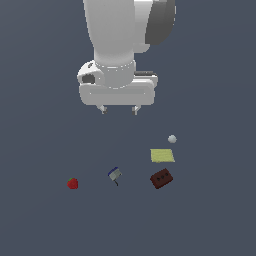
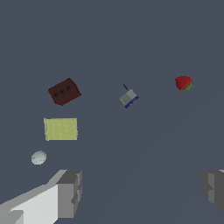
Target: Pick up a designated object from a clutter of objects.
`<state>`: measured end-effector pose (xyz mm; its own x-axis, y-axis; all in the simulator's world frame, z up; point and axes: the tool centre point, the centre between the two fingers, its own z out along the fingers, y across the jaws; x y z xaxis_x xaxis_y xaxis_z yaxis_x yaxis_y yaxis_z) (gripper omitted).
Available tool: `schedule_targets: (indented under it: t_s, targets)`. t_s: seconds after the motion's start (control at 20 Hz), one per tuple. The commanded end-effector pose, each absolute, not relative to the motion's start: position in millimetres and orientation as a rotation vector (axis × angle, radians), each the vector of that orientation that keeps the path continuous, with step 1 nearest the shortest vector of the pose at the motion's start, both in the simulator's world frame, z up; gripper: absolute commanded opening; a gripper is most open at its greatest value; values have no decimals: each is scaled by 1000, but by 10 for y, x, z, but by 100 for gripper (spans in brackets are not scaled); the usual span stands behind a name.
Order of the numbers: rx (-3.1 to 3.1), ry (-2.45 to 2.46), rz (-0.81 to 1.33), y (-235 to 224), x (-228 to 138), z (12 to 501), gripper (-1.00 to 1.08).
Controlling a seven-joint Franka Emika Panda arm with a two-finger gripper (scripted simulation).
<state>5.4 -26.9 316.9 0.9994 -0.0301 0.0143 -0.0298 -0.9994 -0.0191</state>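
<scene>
Dark grey bench fills the exterior view, bare around five small scattered things. Overhead, the gripper hangs with jaws spread and empty, well above the blue-topped block. That block has free room all round: strawberry off to the exterior view's left, brown holed brick, yellow pad and grey ball to its right.

Wrist view shows the block's thin dark stem clearly, and both fingertips parted wide.
</scene>
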Motion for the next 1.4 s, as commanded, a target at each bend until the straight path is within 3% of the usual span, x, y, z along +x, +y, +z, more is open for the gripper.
schedule_targets:
  t_s: [0.0, 0.5, 1.35]
  targets:
    - [-3122, 47, -23, -269, 54, 3169, 100]
    - [-3109, 36, -37, -27, 95, 3176, 100]
    - [-3119, -80, -34, -83, 270, 2944, 100]
